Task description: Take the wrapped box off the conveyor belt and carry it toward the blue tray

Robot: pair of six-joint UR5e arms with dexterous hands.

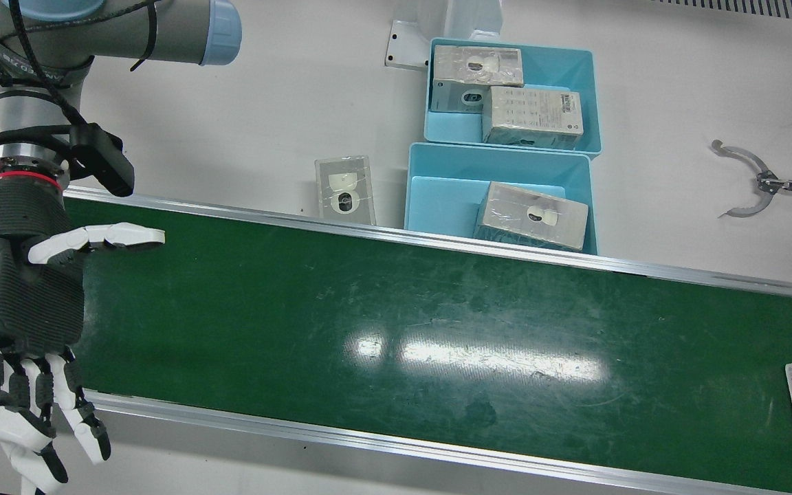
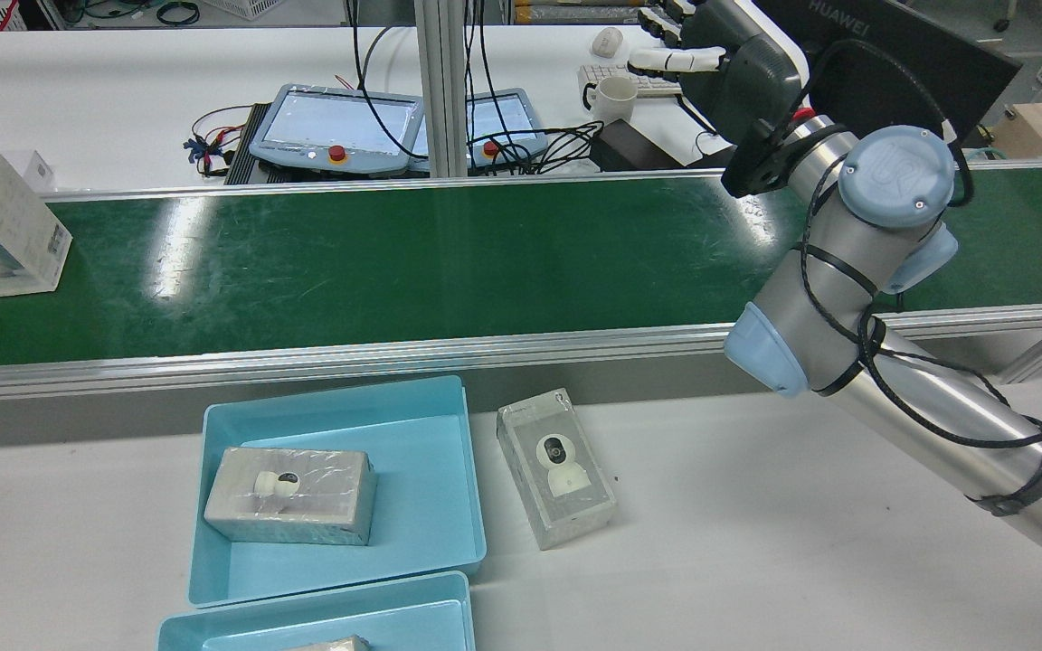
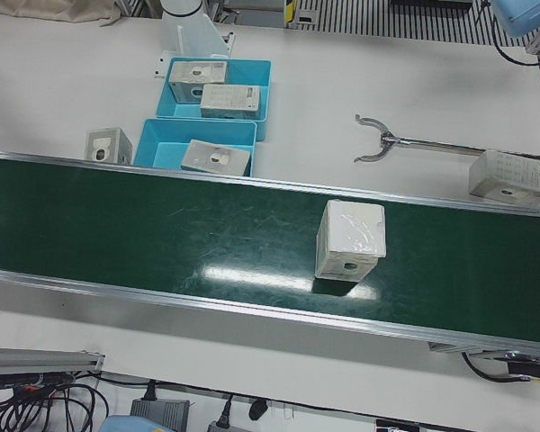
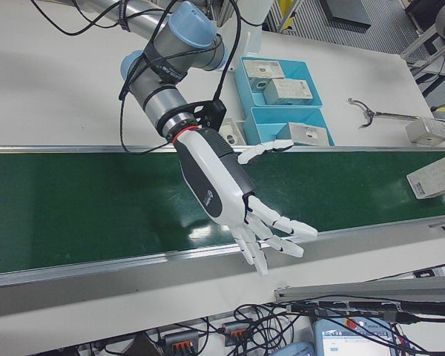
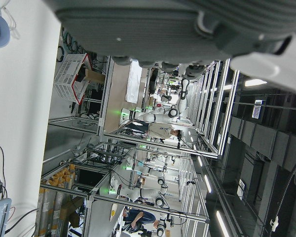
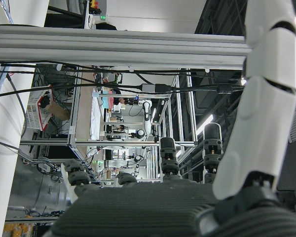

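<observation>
One wrapped box (image 3: 349, 239) sits on the conveyor belt (image 3: 162, 225), well apart from my right hand (image 4: 226, 189), whose fingers (image 4: 278, 226) are spread, holding nothing. My left hand is open, holding nothing.

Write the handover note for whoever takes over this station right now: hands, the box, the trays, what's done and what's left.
Right hand: open, fingers spread, holding nothing, over the conveyor belt.
Left hand: open, holding nothing.
Wrapped box: upright on the belt, far along it from the right hand, untouched.
Near blue tray holds one box; far tray holds two; another box lies on the table beside the near tray.
Done: nothing on this box. Left: grasp, lift, carry toward the tray.
</observation>
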